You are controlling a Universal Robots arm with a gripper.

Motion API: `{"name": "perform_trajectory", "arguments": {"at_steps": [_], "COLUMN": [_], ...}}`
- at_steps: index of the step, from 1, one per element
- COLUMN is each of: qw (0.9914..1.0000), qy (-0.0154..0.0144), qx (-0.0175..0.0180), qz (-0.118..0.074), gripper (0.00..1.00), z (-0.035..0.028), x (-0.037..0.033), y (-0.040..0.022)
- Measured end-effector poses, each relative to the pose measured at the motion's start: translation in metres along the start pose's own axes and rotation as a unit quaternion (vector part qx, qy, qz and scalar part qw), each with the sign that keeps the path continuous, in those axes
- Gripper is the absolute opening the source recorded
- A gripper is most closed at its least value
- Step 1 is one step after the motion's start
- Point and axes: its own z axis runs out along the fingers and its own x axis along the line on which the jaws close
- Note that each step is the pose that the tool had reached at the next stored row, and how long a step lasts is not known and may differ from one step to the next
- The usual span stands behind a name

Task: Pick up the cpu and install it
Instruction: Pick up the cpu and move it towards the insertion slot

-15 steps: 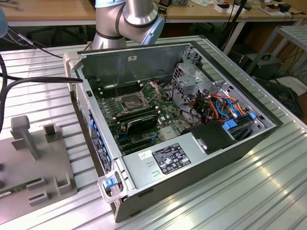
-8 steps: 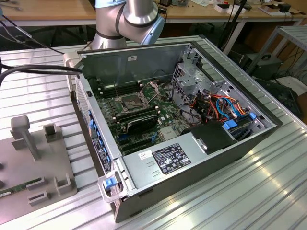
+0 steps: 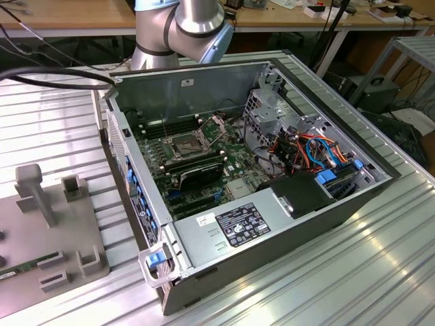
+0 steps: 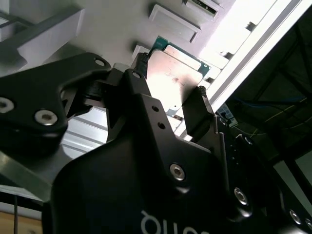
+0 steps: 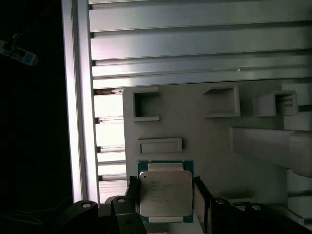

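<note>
Above the grey fixture plate (image 5: 209, 146), the end effector (image 5: 165, 182) was clamped on the cpu (image 5: 165, 195) by opposite edges, presumably to spare its faces.

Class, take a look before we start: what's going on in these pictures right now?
The end effector of a robot arm straddles the cpu at a grey fixture plate. The cpu is gripped. In the exterior view the open computer case stands beside that plate, its dark motherboard socket exposed.
</note>
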Motion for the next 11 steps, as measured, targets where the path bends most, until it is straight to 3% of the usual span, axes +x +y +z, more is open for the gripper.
{"name": "perform_trajectory", "arguments": {"at_steps": [3,9,11], "qw": [1.00000,1.00000,1.00000], "qy": [0.0000,0.0001,0.0000], "qx": [0.0000,0.0001,0.0001], "qz": [0.000,0.000,0.000], "gripper": [0.54,0.54,0.54], "z": [-0.0071,-0.0082,-0.0125], "x": [0.0000,0.0000,0.0000], "y": [0.0002,0.0003,0.0005]}}
